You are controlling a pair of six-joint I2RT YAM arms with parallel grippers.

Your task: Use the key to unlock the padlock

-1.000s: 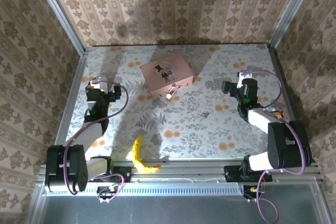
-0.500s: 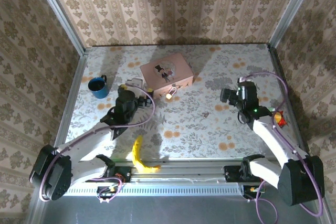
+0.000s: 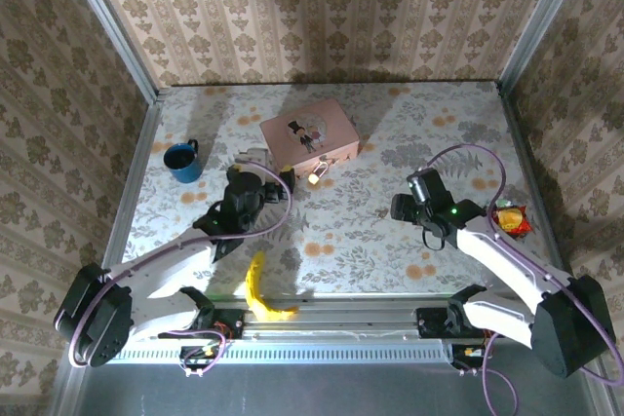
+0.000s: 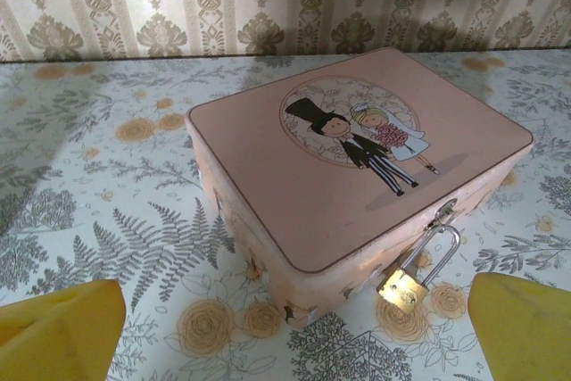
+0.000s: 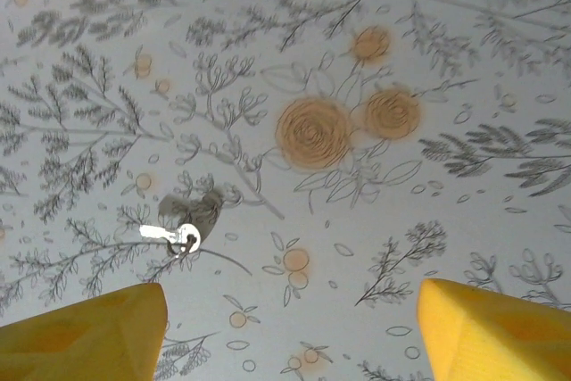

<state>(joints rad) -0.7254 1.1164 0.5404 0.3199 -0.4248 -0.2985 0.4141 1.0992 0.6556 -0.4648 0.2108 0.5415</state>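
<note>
– Padlock [image 4: 403,285], where?
– Ahead of the left gripper [image 4: 285,345], right of its centre line. It hangs by its shackle from the hasp on the front of the pink box [image 4: 357,176], with the brass body low against the box front, near the table [image 4: 98,176].
– Left gripper state?
– Released. The yellow fingers [image 4: 58,327] are spread wide at the two bottom corners of the left wrist view, nothing between them. Not touching box or padlock, just short of both.
– Key?
– Small silvery key [image 5: 171,235], flat on the table. It lies ahead of the right gripper [image 5: 290,332], off to the left-finger side. Too small for detail.
– Right gripper?
– Also released, jaws wide, holding nothing. It hangs above the table and is apart from the key.
– Padlock relative to the right gripper?
– Well off to its left and farther out in the top view. The left gripper is much nearer to it.
– Other stuff?
– Blue mug [image 3: 181,161] to the left of the left gripper. Banana [image 3: 261,291] behind that gripper, near the arm bases. Red-orange snack packet [image 3: 511,218] to the right of the right gripper, beside its arm.
</note>
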